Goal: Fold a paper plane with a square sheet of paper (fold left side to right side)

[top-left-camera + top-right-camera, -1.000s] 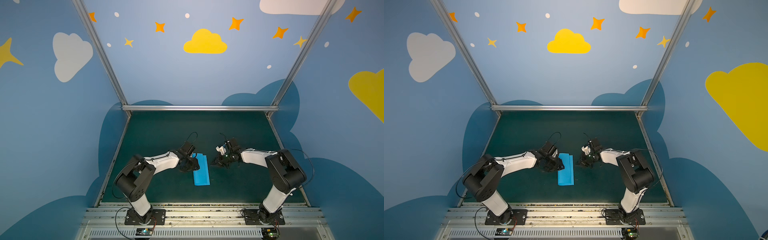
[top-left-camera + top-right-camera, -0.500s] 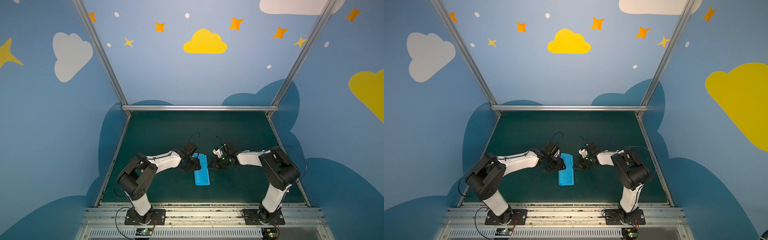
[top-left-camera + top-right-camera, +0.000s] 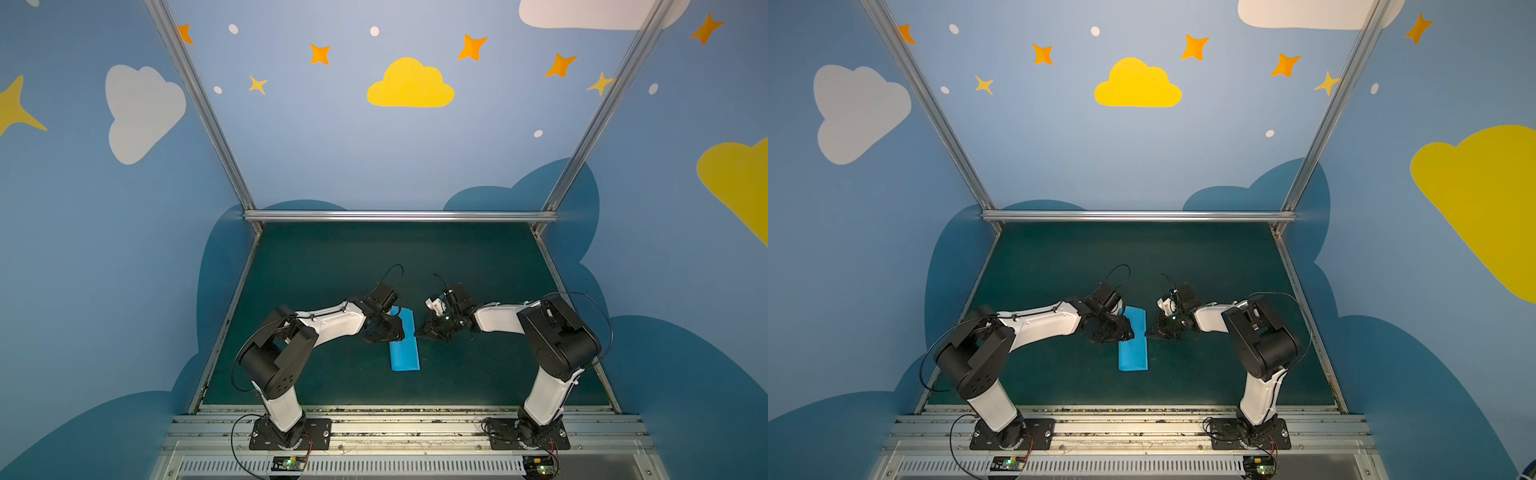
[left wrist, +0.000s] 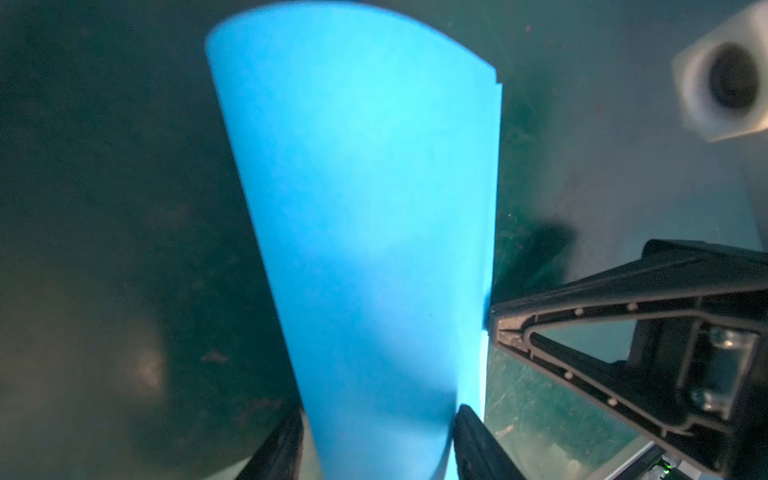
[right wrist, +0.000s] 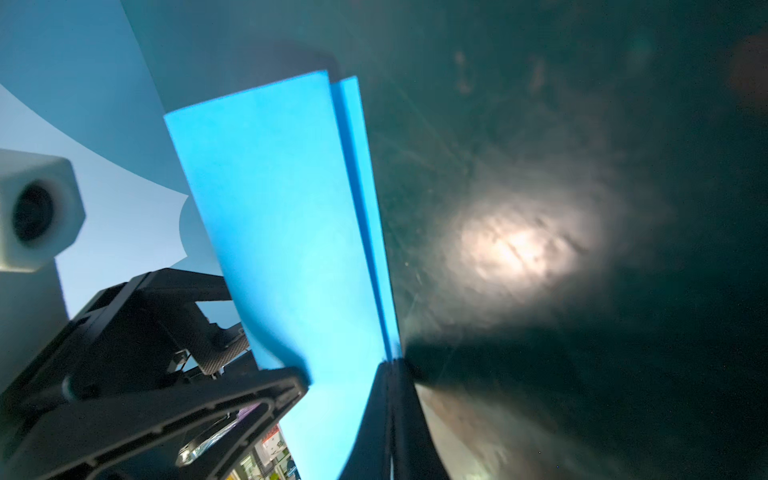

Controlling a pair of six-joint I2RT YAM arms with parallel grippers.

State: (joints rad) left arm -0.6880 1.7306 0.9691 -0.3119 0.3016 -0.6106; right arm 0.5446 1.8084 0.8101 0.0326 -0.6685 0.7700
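Left jaws flank the square sheet of paper (image 4: 365, 232) — grip unclear.

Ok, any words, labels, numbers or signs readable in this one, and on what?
None can be read.
The square sheet of paper is plain.
The yellow cloud and stars on the walls carry no writing.
A red-and-white patch in the right wrist view is too blurred to read.
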